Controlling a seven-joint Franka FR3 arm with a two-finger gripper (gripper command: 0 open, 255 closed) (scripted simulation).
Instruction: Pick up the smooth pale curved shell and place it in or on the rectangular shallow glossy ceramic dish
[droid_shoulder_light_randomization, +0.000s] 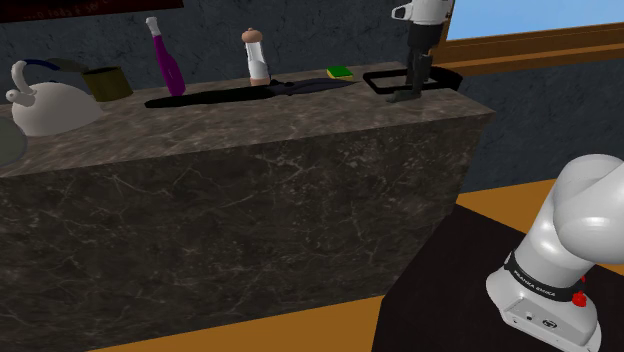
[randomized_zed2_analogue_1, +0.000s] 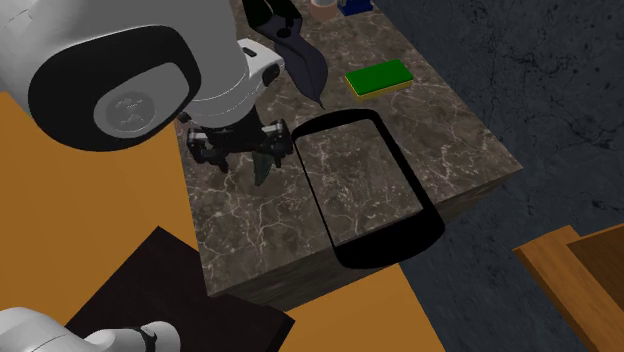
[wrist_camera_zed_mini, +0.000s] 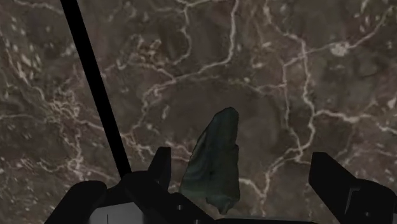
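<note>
Open counter (randomized_zed2_analogue_1: 240, 230) lies around the gripper (droid_shoulder_light_randomization: 406, 97); the dish (randomized_zed2_analogue_1: 390, 248) rim stands just beside it.

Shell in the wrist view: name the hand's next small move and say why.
Probably close the hand on the dark greenish shell: it lies on the veined counter between the open fingers, not yet clasped. The black-rimmed dish sits just beside, so lifting can follow.

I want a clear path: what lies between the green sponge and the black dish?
Nothing. In the second exterior view, only a bare strip of marble counter separates the sponge from the dish.
</note>
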